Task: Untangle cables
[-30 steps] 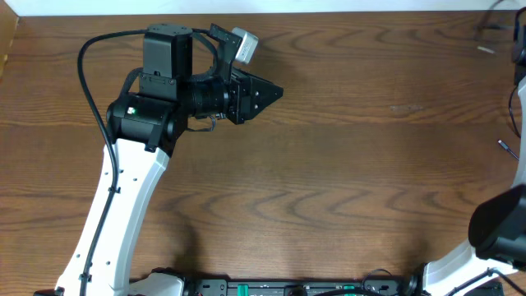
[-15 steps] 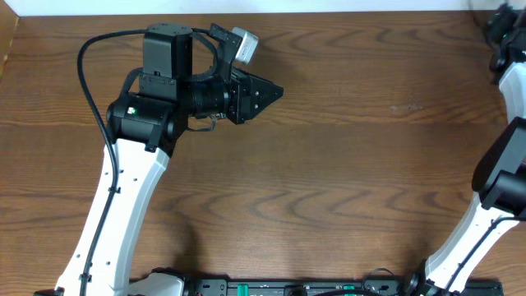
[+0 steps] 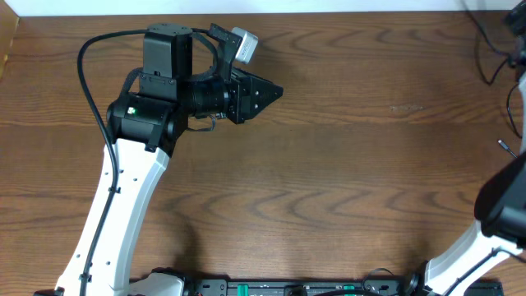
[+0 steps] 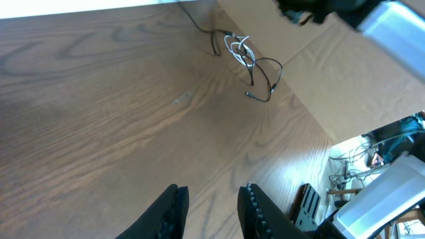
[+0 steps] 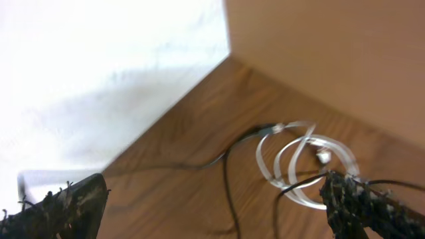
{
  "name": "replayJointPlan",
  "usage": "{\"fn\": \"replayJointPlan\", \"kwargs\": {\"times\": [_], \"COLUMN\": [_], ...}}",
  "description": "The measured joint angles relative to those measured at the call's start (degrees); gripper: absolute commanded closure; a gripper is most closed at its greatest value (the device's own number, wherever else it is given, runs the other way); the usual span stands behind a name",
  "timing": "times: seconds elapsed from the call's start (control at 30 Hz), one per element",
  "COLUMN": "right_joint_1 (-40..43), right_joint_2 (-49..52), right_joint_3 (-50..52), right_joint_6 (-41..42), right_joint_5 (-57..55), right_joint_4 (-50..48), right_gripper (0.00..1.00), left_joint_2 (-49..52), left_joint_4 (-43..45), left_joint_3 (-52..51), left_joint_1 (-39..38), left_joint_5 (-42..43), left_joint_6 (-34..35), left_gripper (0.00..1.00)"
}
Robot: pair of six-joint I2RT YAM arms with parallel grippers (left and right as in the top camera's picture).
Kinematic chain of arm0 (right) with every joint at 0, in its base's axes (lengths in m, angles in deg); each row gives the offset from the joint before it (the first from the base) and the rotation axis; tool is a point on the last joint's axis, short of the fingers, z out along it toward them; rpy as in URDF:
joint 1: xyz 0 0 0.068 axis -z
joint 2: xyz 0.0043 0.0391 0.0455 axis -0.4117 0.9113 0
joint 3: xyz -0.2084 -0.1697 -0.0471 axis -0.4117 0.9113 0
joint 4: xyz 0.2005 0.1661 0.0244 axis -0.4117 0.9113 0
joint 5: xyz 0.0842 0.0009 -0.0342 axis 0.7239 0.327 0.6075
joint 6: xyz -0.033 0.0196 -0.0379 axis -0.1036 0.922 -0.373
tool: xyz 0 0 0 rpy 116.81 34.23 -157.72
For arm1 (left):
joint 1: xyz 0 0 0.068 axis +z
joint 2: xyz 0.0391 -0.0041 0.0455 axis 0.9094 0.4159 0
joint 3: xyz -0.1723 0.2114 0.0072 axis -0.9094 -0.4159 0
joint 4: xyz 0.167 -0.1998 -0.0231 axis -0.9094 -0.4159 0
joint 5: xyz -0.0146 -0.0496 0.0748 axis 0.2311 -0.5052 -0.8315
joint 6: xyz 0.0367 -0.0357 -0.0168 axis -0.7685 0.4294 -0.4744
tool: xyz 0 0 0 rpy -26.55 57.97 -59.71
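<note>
The cables (image 4: 244, 54) lie in a small tangle at the table's far right corner: white loops (image 5: 300, 161) crossed by thin black cords (image 5: 226, 174). One black cord (image 3: 483, 59) shows at the top right of the overhead view. My right gripper (image 5: 216, 211) is high above the table, facing the tangle, jaws wide open and nothing between them; its right finger (image 5: 372, 209) shows beside the white loops in its wrist view. My left gripper (image 3: 267, 92) hangs over the left half of the table, far from the cables. Its fingers (image 4: 174, 212) stand a little apart over bare wood.
A brown cardboard wall (image 4: 332, 73) stands right behind the tangle, and a white wall (image 5: 99, 66) meets it at the corner. A small black plug end (image 3: 503, 145) lies near the right table edge. The left arm's white link (image 3: 123, 205) crosses the left front.
My right gripper has gone from shut to wide open, and its arm has shifted at the far right corner. The left arm has not moved.
</note>
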State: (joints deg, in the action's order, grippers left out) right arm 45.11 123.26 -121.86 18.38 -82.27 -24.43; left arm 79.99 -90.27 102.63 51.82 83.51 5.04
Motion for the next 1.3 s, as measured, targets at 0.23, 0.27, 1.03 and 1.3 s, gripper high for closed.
{"fn": "replayJointPlan", "kwargs": {"times": [0.23, 0.27, 1.03, 1.3], "right_joint_1": [-0.04, -0.09, -17.81, -17.16], "right_joint_2": [-3.80, -3.69, -29.46, -39.01], "right_joint_3": [-0.50, -0.50, -0.44, -0.44], "right_joint_6": [-2.21, -2.40, -19.37, -19.87], "right_joint_5": [14.01, 16.68, 51.28, 38.42], "right_joint_4": [5.11, 5.99, 43.04, 61.64], "right_gripper": [0.01, 0.01, 0.01, 0.01], "left_joint_2": [0.00, 0.00, 0.00, 0.00], "left_joint_4": [0.02, 0.02, 0.04, 0.02], "left_joint_3": [0.00, 0.00, 0.00, 0.00], "left_joint_1": [0.00, 0.00, 0.02, 0.02], "left_joint_5": [-0.02, -0.22, -30.27, -30.29], "left_joint_6": [0.00, 0.00, 0.11, 0.11], "left_gripper": [0.60, 0.53, 0.01, 0.01]}}
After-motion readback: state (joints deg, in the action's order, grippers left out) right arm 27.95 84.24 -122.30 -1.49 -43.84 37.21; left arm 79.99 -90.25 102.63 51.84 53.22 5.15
